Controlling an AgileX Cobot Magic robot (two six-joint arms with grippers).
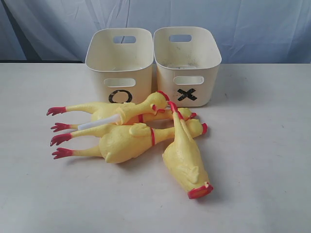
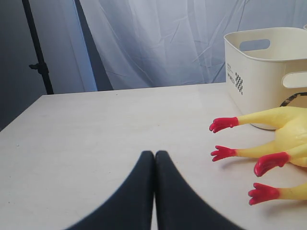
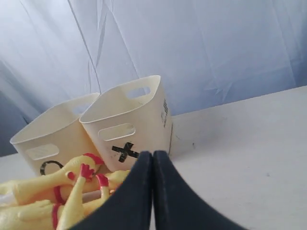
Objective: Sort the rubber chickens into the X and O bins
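Several yellow rubber chickens with red feet and combs lie piled on the table in front of the bins. One fat chicken (image 1: pixel 124 143) has its feet to the left. Another fat one (image 1: pixel 187 162) lies at the right, feet toward the X bin. A slimmer chicken (image 1: pixel 114 114) lies on top near the O bin (image 1: pixel 98 87). The X bin (image 1: pixel 167 87) stands right beside it. My left gripper (image 2: pixel 154 154) is shut and empty, left of the chickens' feet (image 2: pixel 223 124). My right gripper (image 3: pixel 153 154) is shut and empty, well back from the X bin (image 3: pixel 144 122) and the chickens (image 3: pixel 43 191).
A pale blue-white curtain (image 1: pixel 252 24) hangs behind the table. A dark stand pole (image 2: pixel 36 48) rises at the table's far left. Bare tabletop (image 1: pixel 262 145) lies to the right of the pile and also at the left (image 2: pixel 96 129).
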